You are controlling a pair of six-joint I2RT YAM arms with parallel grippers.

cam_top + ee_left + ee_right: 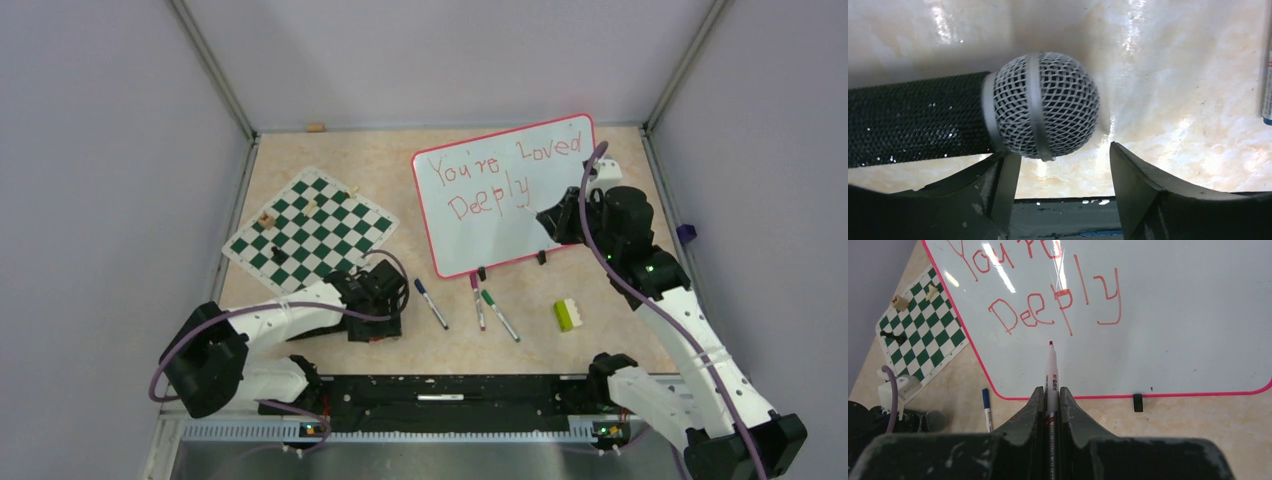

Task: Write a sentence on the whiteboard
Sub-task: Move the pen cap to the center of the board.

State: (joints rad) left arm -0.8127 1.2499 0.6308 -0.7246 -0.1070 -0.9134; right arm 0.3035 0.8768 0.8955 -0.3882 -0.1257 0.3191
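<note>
Three views, and each gives you something the others do not. From above, you see the whiteboard [497, 240] propped toward the back of the table [330, 150], just right of centre, tilted back on small black feet, with "You're Loved Deeply" written on it in red. A green-and-white chess mat [310, 230] lies to its left. In front of the board three capped markers [478, 300] and a yellow-green and white block [569, 314] lie loose.

Only your right wrist camera shows the tool clearly. The right gripper [1050, 392] is clamped tight on a red marker [1051, 370], which runs straight out between the fingers. Its red tip points at the board just below the word "Deeply". You cannot tell from this angle whether the tip touches the surface.

Only your left wrist camera shows what sits under the left arm. A microphone [1045, 105] with a black handle and a grey mesh head lies across the table. The left gripper [1062, 152] has its fingers spread apart, gripping nothing. The mesh head overlaps the tip of one finger, and the other finger stands clear of it.
</note>
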